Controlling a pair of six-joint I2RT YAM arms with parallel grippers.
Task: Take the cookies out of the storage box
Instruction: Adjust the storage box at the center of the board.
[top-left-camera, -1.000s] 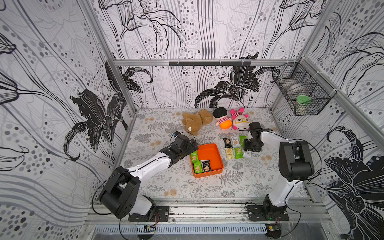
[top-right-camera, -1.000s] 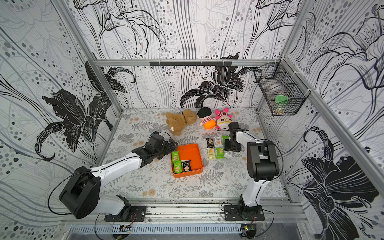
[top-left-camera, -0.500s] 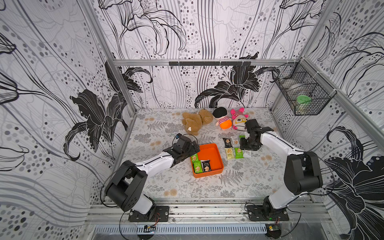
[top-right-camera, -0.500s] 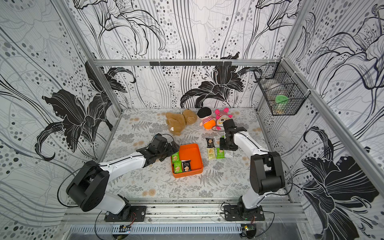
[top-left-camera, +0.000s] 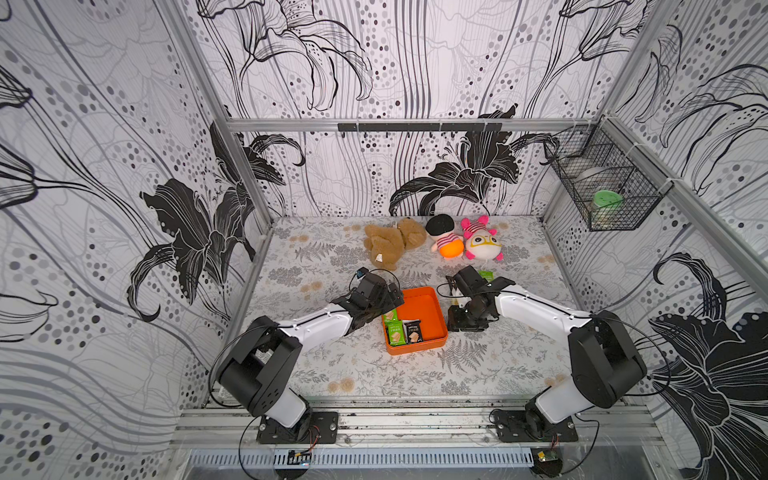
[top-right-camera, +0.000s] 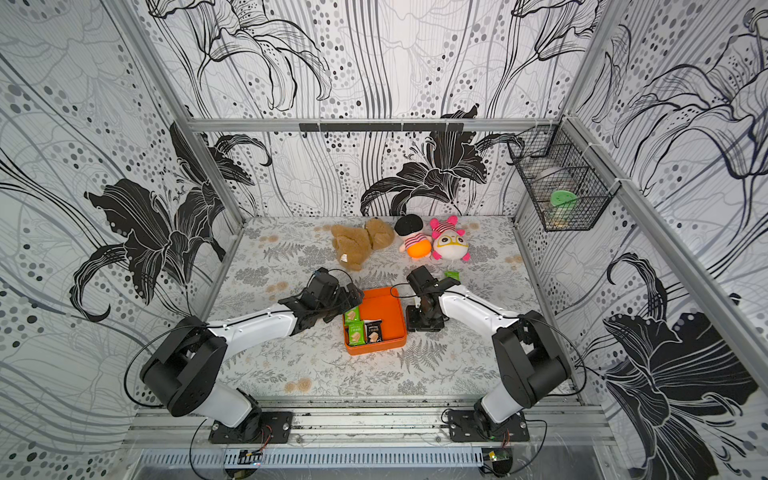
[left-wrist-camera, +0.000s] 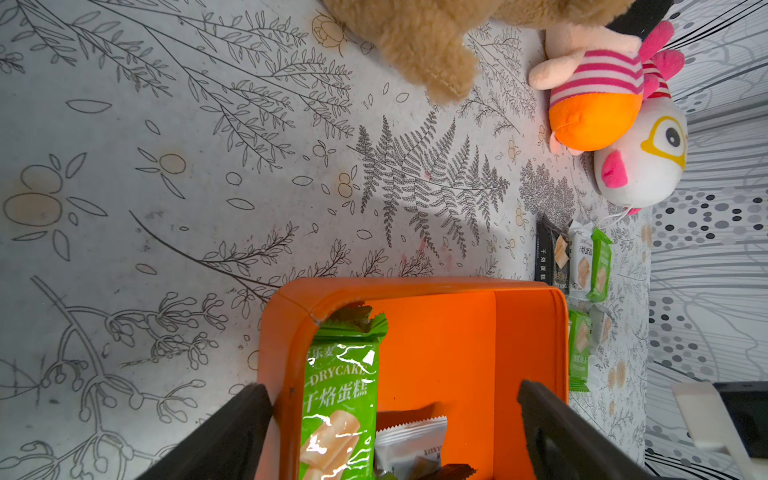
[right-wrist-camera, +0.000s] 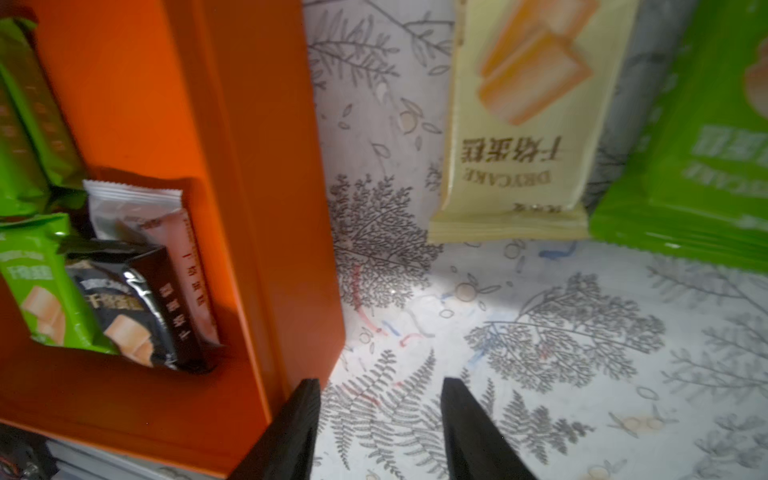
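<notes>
Cookies (top-left-camera: 397, 334): few remain in box (top-left-camera: 428, 307) on table (top-left-camera: 332, 266), others out to its right; left claw (left-wrist-camera: 390, 387), wide and empty, is still astride box's left wall; right claw (right-wrist-camera: 378, 384), part-open, empty, back beside box; next pick likely.

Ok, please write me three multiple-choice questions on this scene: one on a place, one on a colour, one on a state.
1. Where do the plush toys lie?
A. on the table, behind the orange box
B. inside that box
C. held in a gripper

2. What colour is the packet in the box corner nearest the left gripper?
A. red
B. green
C. blue

3. How is the left gripper?
A. shut on a packet
B. shut, empty
C. open, empty

Answers:
1 A: both top views show them on the table near the back wall.
2 B: the left wrist view shows a green wrapper there.
3 C: its fingers stand wide apart and grip nothing.
</notes>
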